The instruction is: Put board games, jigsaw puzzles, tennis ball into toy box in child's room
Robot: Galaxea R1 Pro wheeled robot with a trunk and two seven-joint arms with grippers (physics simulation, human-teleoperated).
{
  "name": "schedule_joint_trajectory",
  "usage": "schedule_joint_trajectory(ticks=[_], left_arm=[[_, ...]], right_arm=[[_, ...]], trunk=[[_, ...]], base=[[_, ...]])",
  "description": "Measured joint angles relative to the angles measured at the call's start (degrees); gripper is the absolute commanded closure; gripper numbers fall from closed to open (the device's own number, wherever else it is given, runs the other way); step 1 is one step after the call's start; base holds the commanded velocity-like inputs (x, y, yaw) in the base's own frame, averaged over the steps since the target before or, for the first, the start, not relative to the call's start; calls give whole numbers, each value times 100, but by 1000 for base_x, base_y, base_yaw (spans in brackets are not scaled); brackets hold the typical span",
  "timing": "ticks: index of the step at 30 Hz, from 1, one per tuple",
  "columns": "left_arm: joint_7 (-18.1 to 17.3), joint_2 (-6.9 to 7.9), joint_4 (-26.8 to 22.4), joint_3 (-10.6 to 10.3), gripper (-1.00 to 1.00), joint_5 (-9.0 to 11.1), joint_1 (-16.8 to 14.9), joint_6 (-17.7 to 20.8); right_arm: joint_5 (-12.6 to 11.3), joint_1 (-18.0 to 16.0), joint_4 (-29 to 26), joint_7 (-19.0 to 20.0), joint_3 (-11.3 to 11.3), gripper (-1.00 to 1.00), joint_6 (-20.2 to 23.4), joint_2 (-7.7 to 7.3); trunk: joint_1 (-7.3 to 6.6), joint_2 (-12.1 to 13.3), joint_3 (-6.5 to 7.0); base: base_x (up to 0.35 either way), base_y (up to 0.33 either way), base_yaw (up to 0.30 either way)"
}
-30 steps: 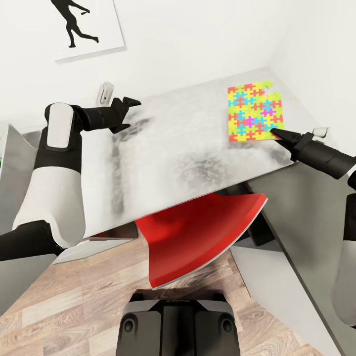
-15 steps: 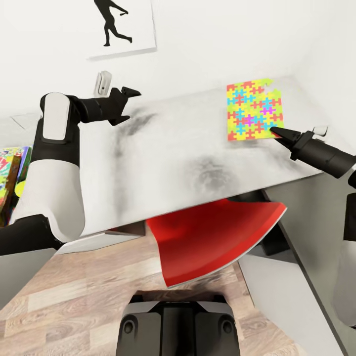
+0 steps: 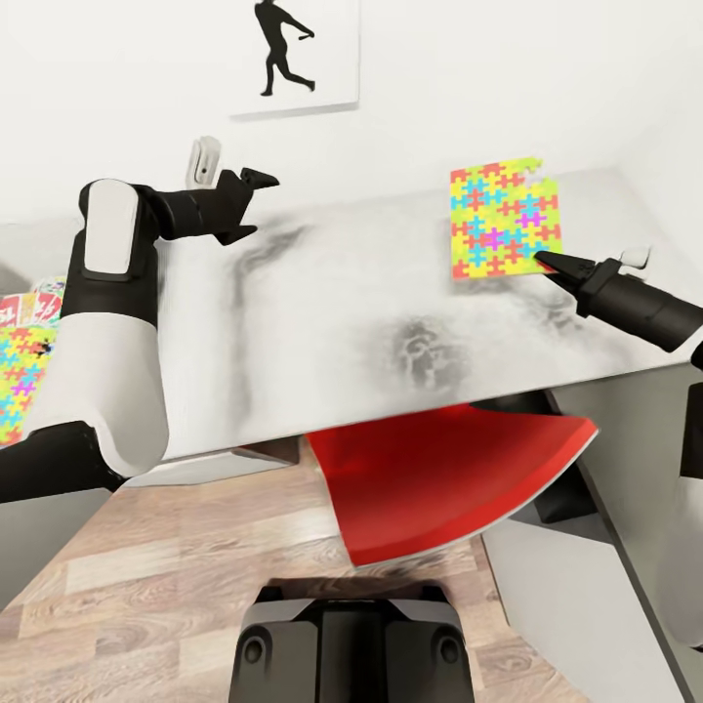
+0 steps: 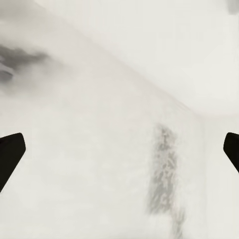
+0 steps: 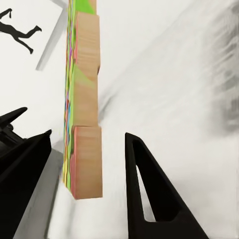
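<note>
My right gripper (image 3: 543, 260) is shut on the lower corner of a jigsaw puzzle (image 3: 502, 219), a bright slab of interlocking coloured pieces held up above the light grey table (image 3: 322, 293). In the right wrist view the jigsaw puzzle (image 5: 84, 124) stands edge-on between the black fingers (image 5: 144, 189). My left gripper (image 3: 252, 203) hangs open over the table's far left part, with nothing between its fingertips (image 4: 10, 154). At the far left edge, partly behind my left arm, show a second puzzle-pattern slab (image 3: 18, 383) and a red-and-white printed box (image 3: 34, 305); what they lie in is hidden.
A red chair (image 3: 459, 483) is tucked under the table's front edge. A black-silhouette picture (image 3: 293, 54) hangs on the white wall behind. Small white parts sit on my two wrists. Wood floor and my base (image 3: 351, 644) are below.
The whole view has swung left, so table, chair and picture slid right. Both arms kept their pose and the puzzle stayed in the right gripper. Colourful items appeared at the left edge.
</note>
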Motion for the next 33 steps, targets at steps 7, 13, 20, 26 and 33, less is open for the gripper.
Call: schedule_joint_trajectory(ticks=[7, 13, 20, 26, 33], left_arm=[[11, -59, 2, -4, -100, -11, -16, -6], [17, -102, 22, -5, -100, -22, -71, -8], [19, -121, 39, -5, -100, -29, -104, -10], [20, -125, 43, -6, -100, -31, -92, -10], [17, -119, 44, -6, -100, -32, -72, -10]], right_arm=[[-252, 127, -115, -415, -39, 100, 0, -8], [-738, 174, -164, -776, -59, 100, -1, -28], [-1360, 206, -252, -1477, -69, 100, -3, -47], [-1628, 276, -355, -1775, -59, 100, -3, -44], [-1761, 332, -419, -1875, -35, 100, -2, -34]], trunk=[[0, 0, 57], [0, 0, 110], [0, 0, 173], [0, 0, 228], [0, 0, 293]], base=[[0, 0, 82], [0, 0, 68], [0, 0, 27], [0, 0, 9], [0, 0, 3]])
